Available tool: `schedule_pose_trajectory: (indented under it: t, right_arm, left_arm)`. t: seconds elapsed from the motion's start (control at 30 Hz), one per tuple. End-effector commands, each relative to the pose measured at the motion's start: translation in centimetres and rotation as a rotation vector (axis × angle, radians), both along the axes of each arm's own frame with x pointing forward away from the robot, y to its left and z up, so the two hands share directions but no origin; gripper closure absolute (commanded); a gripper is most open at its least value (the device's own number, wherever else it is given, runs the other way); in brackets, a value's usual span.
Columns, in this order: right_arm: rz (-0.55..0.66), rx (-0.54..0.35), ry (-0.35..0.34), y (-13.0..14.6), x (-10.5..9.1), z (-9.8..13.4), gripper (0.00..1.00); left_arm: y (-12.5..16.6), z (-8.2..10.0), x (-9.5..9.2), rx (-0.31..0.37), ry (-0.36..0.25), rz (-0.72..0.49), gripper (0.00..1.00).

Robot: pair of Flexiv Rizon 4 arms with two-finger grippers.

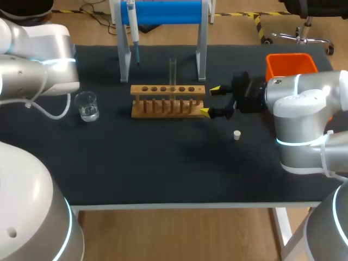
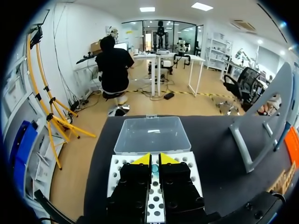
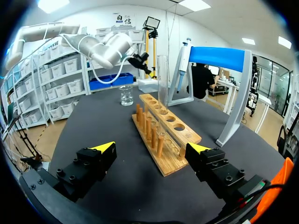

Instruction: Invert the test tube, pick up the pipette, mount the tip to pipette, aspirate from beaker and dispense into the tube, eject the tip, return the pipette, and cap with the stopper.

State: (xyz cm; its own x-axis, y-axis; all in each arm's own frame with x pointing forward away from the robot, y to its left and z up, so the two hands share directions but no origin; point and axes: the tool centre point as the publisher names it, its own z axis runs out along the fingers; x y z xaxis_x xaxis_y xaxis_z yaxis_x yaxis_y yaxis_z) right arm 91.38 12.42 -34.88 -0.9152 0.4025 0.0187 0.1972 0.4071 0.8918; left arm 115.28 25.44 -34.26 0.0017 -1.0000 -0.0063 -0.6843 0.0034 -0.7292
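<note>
jaws of right arm (image 1: 304, 103) spread wide, held level beside rack (image 1: 163, 111).

rack (image 1: 168, 100) just ahead of right gripper (image 1: 210, 100)

A matte black surface (image 1: 163, 168) with a white rim and a white leg stands on a pale wood-plank floor (image 1: 179, 234). Yellow-and-black striped tape (image 1: 256, 23) crosses the floor behind it. White walls (image 2: 88, 32) enclose the room. Rectangular ceiling light panels (image 2: 202, 6) glow overhead, and glass partitions (image 2: 133, 32) close the far end.
</note>
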Motion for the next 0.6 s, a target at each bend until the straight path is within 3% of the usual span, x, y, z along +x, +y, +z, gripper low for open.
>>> schedule_pose_trajectory:
  t: [0.03,0.6]
  right_arm:
    - [0.002,-0.001,0.001,-0.1,0.0,0.0,0.00]
    - [0.002,-0.001,0.001,-0.1,0.0,0.0,0.00]
  left_arm:
    - [0.3,0.3,-0.7,0.007,-0.022,0.006,1.00]
    - [-0.5,1.9,-0.5,0.092,-0.051,-0.039,1.00]
